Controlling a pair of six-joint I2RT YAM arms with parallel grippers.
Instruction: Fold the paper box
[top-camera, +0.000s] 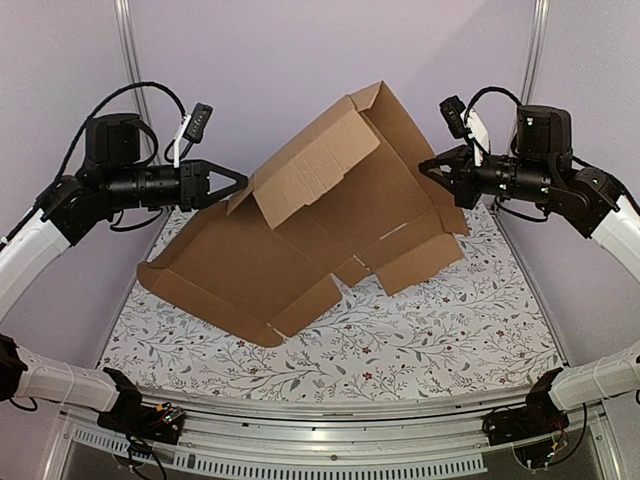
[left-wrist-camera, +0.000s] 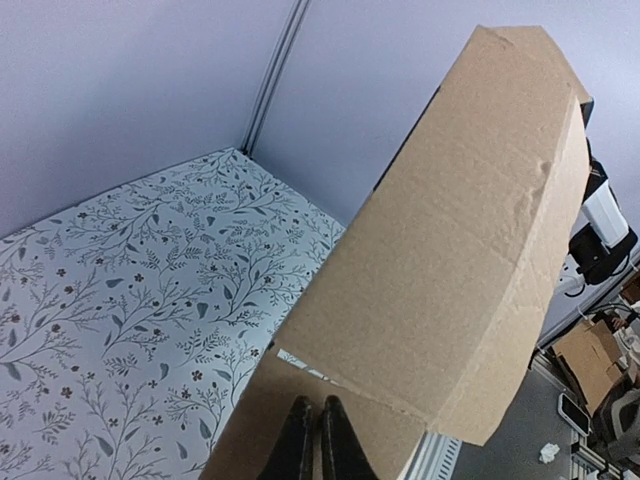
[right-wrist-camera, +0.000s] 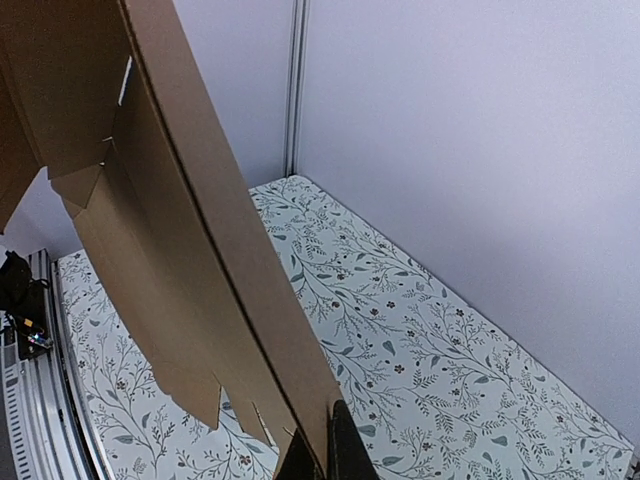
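I see the paper box (top-camera: 310, 230), a partly folded sheet, tilted between my two arms, its lower left edge on the floral table (top-camera: 450, 320). My left gripper (top-camera: 240, 184) pinches its left flap. My right gripper (top-camera: 430, 168) is clamped on its right edge.

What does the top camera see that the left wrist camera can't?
Only the top view: the whole paper box, slanting up, and the right jaws pinching its right edge. Only the left wrist view: what looks like a carton on the floor beyond the table. Both: the left jaws shut on the paper box, the flowered tablecloth and the purple wall.
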